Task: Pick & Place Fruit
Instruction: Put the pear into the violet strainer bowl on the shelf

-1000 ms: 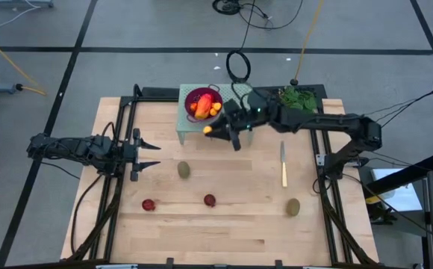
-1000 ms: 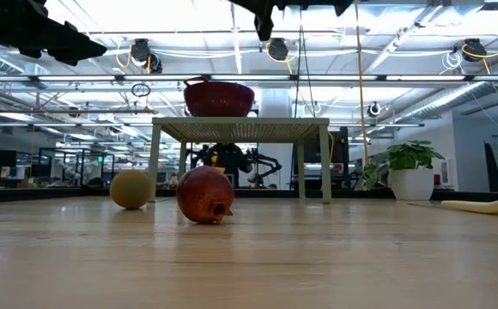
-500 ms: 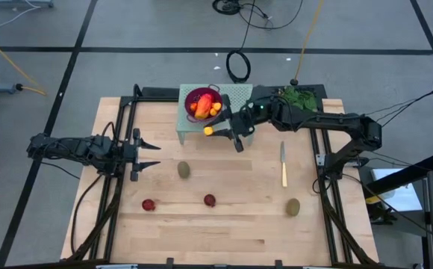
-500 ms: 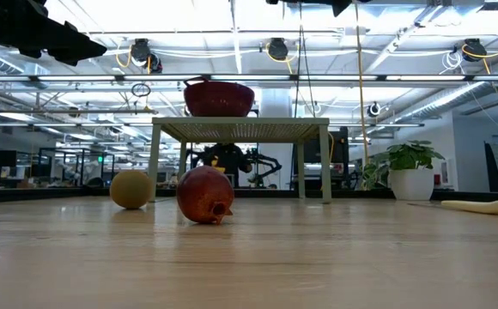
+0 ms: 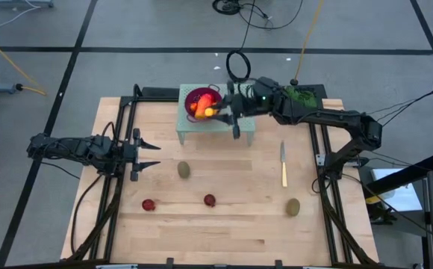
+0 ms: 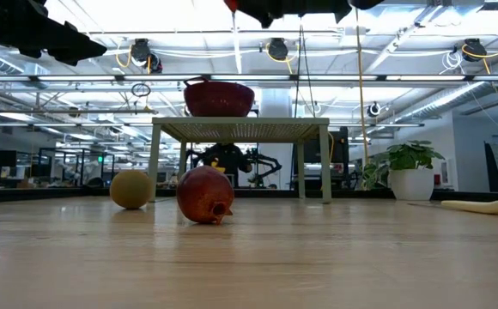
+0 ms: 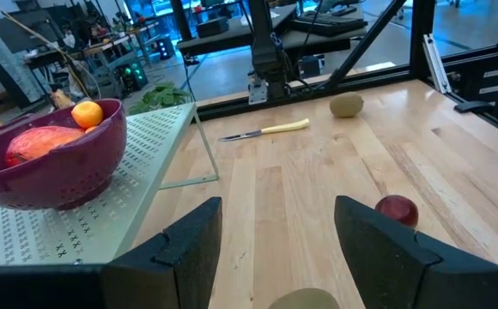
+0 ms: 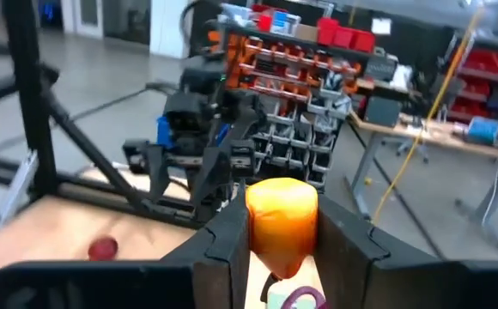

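Overhead, the right gripper (image 5: 215, 113) hangs at the bowl (image 5: 199, 99) rim on the green stand (image 5: 243, 127), its fingers pinching a small orange fruit (image 5: 210, 113). The left gripper (image 5: 151, 154) waits near the desk's (image 5: 231, 232) left edge, fingers spread and empty. Open wood lies between them, with a kiwi (image 5: 184, 170), two red balls (image 5: 148, 204) (image 5: 210, 200), a second kiwi (image 5: 293, 206) and a knife (image 5: 283, 166) well apart.

Low down, a red ball (image 6: 204, 195) sits just right of a kiwi (image 6: 131, 189); the bowl (image 6: 219, 98) tops the stand.

The left wrist view shows the bowl's (image 7: 51, 172) inside: a red-orange fruit (image 7: 43, 144) and an orange one (image 7: 87, 113).

The right wrist view shows the orange fruit (image 8: 281, 222) clamped between its fingers (image 8: 228, 242).
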Controlling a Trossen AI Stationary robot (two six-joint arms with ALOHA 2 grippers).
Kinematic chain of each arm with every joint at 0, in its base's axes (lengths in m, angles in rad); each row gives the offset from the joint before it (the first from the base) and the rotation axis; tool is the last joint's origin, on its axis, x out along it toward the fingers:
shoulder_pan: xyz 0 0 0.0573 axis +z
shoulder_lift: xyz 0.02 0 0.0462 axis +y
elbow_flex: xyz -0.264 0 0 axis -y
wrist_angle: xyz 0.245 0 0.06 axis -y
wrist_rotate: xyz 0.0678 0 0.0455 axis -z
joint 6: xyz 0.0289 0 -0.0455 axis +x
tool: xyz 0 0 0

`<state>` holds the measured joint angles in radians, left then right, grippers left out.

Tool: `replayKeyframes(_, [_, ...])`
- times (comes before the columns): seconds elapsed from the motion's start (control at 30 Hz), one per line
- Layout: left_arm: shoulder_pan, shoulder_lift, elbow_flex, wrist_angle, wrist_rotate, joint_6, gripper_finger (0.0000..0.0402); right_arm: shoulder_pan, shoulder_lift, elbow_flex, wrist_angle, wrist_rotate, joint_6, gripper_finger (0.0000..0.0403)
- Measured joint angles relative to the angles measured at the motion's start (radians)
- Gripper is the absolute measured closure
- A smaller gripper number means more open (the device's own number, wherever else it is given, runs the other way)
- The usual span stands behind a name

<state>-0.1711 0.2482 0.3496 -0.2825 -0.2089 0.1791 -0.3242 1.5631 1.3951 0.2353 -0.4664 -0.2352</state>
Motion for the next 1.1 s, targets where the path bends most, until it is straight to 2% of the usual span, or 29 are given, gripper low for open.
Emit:
replayKeyframes(0.13, [0.0,0.0,0.0,0.002,0.0,0.0,0.0174,-0.03,0.001,0.025,0.001,-0.001,0.126,0.0309])
replayKeyframes(0.23, [0.0,0.0,0.0,0.003,0.0,0.0,0.0174,-0.051,0.012,0.053,-0.013,-0.002,0.15,0.0309])
replayKeyframes(0.47, [0.0,0.0,0.0,0.004,0.0,0.0,0.0174,-0.105,0.089,0.116,-0.171,0.023,0.143,0.0309])
replayKeyframes(1.1, [0.0,0.0,0.0,0.052,-0.002,0.0,0.0174,-0.154,0.224,0.133,-0.23,0.021,0.011,0.0309])
